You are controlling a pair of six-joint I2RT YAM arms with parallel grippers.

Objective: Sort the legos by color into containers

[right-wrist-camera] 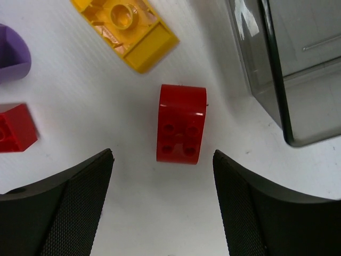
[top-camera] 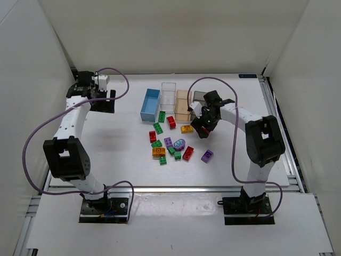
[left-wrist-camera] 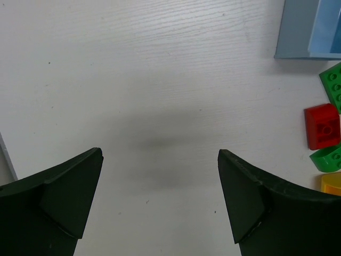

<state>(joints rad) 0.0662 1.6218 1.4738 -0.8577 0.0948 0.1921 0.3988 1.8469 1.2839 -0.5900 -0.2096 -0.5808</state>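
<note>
My right gripper point(right-wrist-camera: 162, 153) is open and empty, low over the table, with a red brick point(right-wrist-camera: 180, 124) lying just ahead of the space between its fingers. Beside it lie an upturned yellow brick point(right-wrist-camera: 125, 29), a purple brick point(right-wrist-camera: 11, 50) and another red brick point(right-wrist-camera: 16, 128). The smoky grey bin point(right-wrist-camera: 298, 69) stands to its right. In the top view the right gripper point(top-camera: 204, 128) is beside the yellow brick point(top-camera: 186, 128). Red, green, orange and purple bricks lie scattered around the purple oval one point(top-camera: 179, 143). My left gripper point(left-wrist-camera: 160, 153) is open and empty over bare table.
The light blue bin point(top-camera: 150, 104), clear bin point(top-camera: 168, 95), peach bin point(top-camera: 183, 105) and grey bin point(top-camera: 200, 97) stand in a row at the back. The left wrist view shows the blue bin's corner point(left-wrist-camera: 306, 29) and a red brick point(left-wrist-camera: 322, 125) between green ones.
</note>
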